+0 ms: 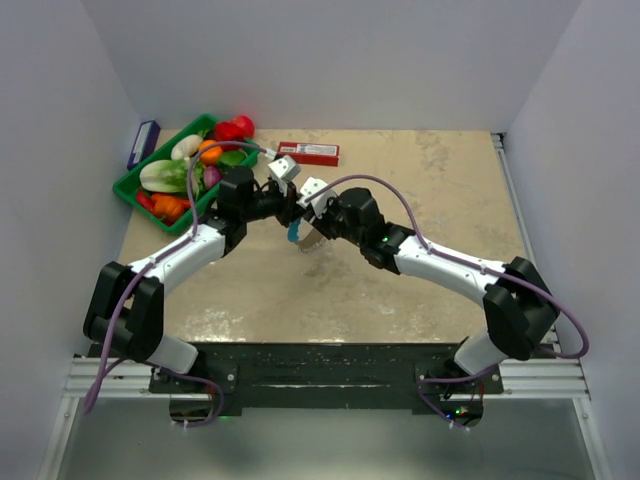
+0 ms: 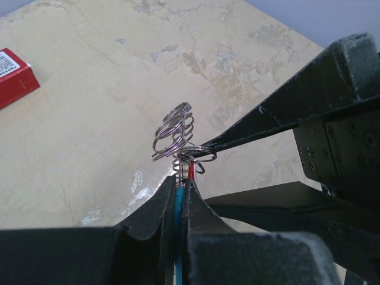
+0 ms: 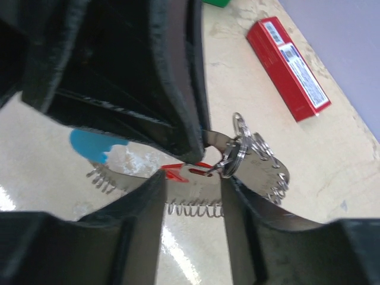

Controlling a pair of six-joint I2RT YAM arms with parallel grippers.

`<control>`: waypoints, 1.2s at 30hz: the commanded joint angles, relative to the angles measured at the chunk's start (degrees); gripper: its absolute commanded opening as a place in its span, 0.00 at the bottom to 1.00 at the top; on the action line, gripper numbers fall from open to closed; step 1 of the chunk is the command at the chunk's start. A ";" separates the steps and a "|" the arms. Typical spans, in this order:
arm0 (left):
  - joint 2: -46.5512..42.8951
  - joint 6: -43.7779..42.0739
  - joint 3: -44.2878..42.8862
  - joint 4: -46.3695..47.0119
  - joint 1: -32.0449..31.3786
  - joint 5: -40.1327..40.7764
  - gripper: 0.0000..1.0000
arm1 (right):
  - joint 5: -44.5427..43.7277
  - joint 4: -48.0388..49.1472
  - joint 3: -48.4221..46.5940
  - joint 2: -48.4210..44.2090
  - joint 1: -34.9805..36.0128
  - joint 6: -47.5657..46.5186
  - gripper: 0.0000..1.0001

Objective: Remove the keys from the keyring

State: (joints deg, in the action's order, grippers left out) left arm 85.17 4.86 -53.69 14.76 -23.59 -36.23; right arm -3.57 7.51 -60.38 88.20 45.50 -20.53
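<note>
In the top view, most of the thin floppy keyring with one bright blue curved part [image 1: 293, 233] is hidden behind the left pincer [image 2: 178, 184] and the right pincer [image 3: 193, 190], which meet in the middle of the frame; only a bit of blue and a bit of grey-brown are seen there. In the left wrist view, the long red cardboard box [image 2: 15, 74] is cut off by the left edge. In the right wrist view, part of the loop is covered by the left pincer at the upper left, and only a corner of the green plastic tray [image 1: 128, 188] is seen at the top edge. The toy vegetables [image 1: 185, 165] in that tray are too small to be counted

One keyring is seen. The tiny silvery metal keys [image 2: 173, 133] are packed too close to be counted; one tiny key with a red part [image 3: 181, 172] is seen among them. Two boxes, one tray, two arms [image 1: 190, 250] and two pincers are counted

The left pincer is pressed together on the blue part, at the bottom middle of its own view. The right pincer is spread, and the red key and some silvery keys are seen between its fingers [image 3: 139, 225]
</note>
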 commanded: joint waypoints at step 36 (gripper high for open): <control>-1.76 -3.81 -2.29 3.08 -0.22 -4.99 0.00 | 15.17 -16.91 -11.42 -4.53 -5.59 -3.81 0.00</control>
State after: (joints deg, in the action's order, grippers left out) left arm 85.14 3.14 -53.69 15.64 -23.42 -38.85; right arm 7.18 -7.62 -67.40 85.80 40.71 -23.29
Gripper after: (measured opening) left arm 0.066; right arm 0.011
